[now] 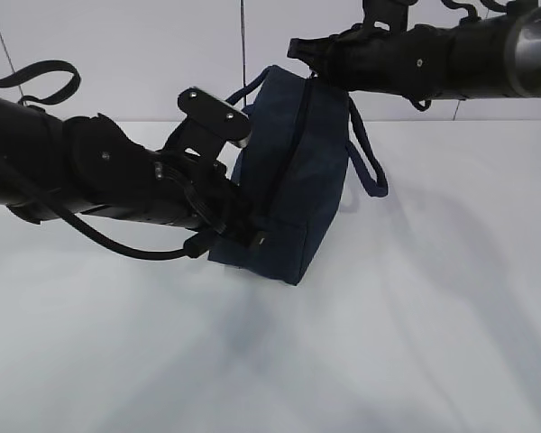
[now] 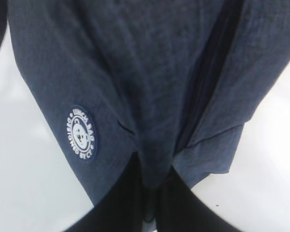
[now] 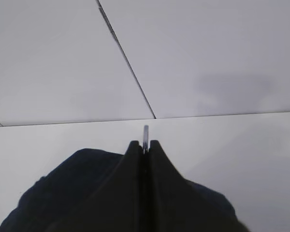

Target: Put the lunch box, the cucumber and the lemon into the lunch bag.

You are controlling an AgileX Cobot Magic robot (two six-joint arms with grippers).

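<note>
While the lunch bag (image 1: 293, 176) stands tilted near the middle of the white surface (image 1: 415, 343), toward its far edge, both hands are clamped on it. The left hand (image 2: 152, 193) is closed, pinching a fold of the navy fabric low on the side of the bag, just beside the round white logo patch (image 2: 80, 133). The right hand (image 3: 145, 147) is closed too, with a thin silver piece (image 3: 145, 134) sticking up between its tips. That is most likely the zipper's ring pull, at the bag's top near one loop handle (image 1: 370, 162).

I judge the step in hand to be working the zipper, with the lunch box, cucumber and lemon nowhere in view; whether they are inside I cannot tell. To do it well, the left hand should hold the cloth taut as an anchor while the right draws the pull along the zipper's own line, not away from it, so the soft bag does not lift or twist.

The bag is boxy but limp, of matte woven cloth with a fine grain that creases where pinched. The surface is smooth and slightly glossy, so the bag may slide.
</note>
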